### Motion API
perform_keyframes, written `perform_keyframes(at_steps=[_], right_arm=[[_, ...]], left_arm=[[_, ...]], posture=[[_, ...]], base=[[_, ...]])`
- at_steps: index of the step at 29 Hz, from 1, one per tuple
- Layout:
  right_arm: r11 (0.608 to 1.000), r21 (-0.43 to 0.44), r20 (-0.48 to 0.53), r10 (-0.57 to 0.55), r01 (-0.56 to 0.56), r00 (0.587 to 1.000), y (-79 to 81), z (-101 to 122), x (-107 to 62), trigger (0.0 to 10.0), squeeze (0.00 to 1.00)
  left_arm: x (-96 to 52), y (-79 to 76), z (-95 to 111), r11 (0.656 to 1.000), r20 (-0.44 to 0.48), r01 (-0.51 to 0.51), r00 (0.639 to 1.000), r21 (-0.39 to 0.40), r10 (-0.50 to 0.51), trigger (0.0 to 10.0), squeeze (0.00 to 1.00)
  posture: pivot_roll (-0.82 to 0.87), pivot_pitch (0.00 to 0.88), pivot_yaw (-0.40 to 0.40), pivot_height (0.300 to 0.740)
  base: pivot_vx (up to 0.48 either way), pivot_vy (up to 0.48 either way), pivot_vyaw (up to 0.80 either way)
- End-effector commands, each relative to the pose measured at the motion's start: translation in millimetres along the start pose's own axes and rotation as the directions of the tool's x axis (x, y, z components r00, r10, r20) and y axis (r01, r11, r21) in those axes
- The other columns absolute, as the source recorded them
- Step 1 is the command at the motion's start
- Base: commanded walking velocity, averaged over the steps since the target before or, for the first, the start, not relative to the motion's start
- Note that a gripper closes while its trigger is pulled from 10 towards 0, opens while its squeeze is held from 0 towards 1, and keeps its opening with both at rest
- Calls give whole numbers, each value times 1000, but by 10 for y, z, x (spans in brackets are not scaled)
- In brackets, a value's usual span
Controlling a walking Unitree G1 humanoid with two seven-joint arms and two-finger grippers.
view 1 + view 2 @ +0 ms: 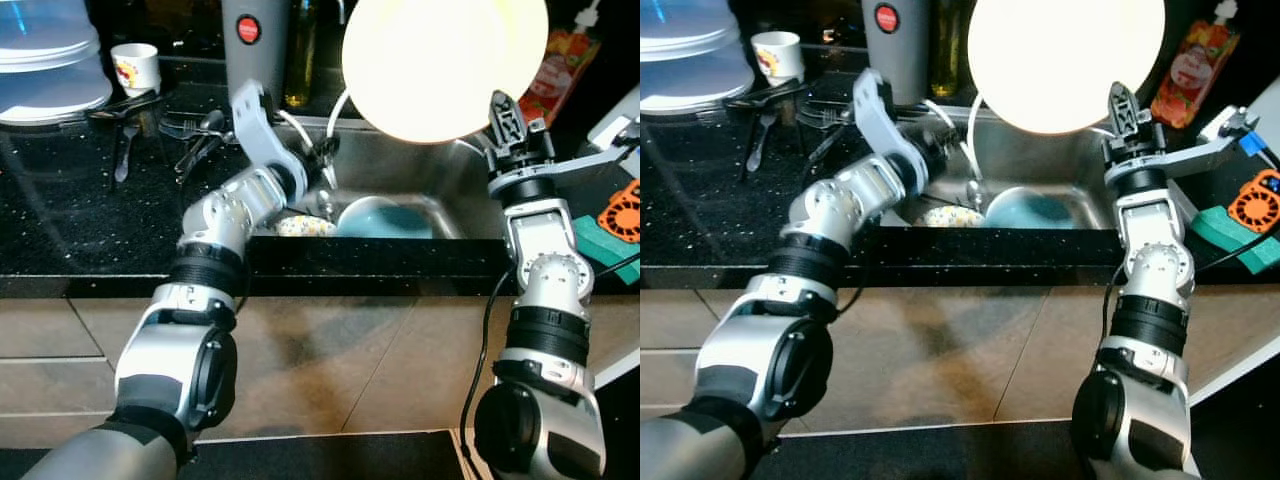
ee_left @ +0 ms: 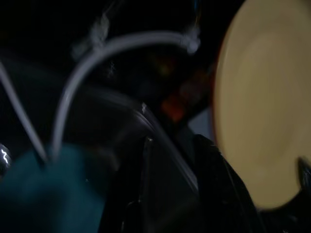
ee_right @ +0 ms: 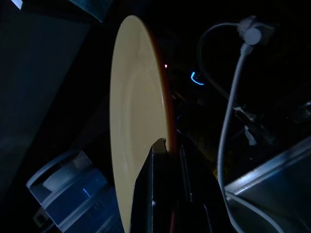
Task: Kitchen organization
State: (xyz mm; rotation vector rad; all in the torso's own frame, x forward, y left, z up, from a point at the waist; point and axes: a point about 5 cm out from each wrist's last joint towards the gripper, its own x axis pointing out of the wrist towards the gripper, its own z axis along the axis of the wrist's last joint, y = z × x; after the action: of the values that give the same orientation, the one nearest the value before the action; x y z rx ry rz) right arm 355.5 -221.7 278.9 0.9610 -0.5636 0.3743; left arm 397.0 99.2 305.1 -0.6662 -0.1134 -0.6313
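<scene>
The plate (image 1: 445, 62) is pinched at its rim by your right gripper (image 1: 506, 125), raised above the sink (image 1: 420, 175). Left gripper (image 1: 322, 160), finger spread unclear, hangs over the sink. Lift-out looks underway; next, find a resting place.

Glossy cream plate (image 1: 445, 60), brushed metal sink (image 1: 400, 170), and a polished, speckled black stone counter (image 1: 70, 220).

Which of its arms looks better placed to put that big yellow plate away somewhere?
The right. Its gripper already pinches the yellow plate's rim, holding it upright above the sink. The left gripper hovers over the sink near the teal bowl, carrying nothing visible.
</scene>
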Motion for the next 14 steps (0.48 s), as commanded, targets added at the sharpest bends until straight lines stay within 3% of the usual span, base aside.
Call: perform_keyframes(at_steps=[1, 3, 4, 7, 11, 12, 14], right_arm=[[999, 13, -14, 38, -38, 999, 75, -22, -2, 0, 0], [998, 29, -43, 54, -53, 998, 104, -89, -9, 0, 0], [998, 29, -43, 54, -53, 998, 104, -89, -9, 0, 0], [993, 67, -122, 105, -97, 987, 184, -273, -35, 0, 0], [981, 157, -300, 161, -118, 940, 325, -746, -123, 0, 0], [981, 157, -300, 161, -118, 940, 325, -746, -123, 0, 0], [975, 213, -409, 150, -66, 900, 403, -1094, -192, 0, 0]], left_arm=[[-158, 25, 205, 996, 51, 22, 998, 82, -26, 10000, 0], [-291, 35, 335, 989, 70, 28, 997, 142, -39, 10000, 0], [-291, 35, 335, 989, 70, 28, 997, 142, -39, 10000, 0], [-528, 46, 485, 973, 90, 42, 994, 227, -64, 10000, 0], [-928, 99, 593, 961, 48, 103, 992, 257, -119, 10000, 0], [-928, 99, 593, 961, 48, 103, 992, 257, -119, 10000, 0], [-1169, 182, 671, 954, 43, 62, 996, 292, -78, 10000, 0]], posture=[[98, 10, -46, 740], [107, 11, -53, 740], [107, 11, -53, 740], [126, 15, -64, 740], [133, 19, -67, 740], [133, 19, -67, 740], [160, 25, -77, 740]], base=[[0, 0, 0], [0, 0, 0], [0, 0, 0], [0, 0, 0], [0, 0, 0], [0, 0, 0], [0, 0, 0]])
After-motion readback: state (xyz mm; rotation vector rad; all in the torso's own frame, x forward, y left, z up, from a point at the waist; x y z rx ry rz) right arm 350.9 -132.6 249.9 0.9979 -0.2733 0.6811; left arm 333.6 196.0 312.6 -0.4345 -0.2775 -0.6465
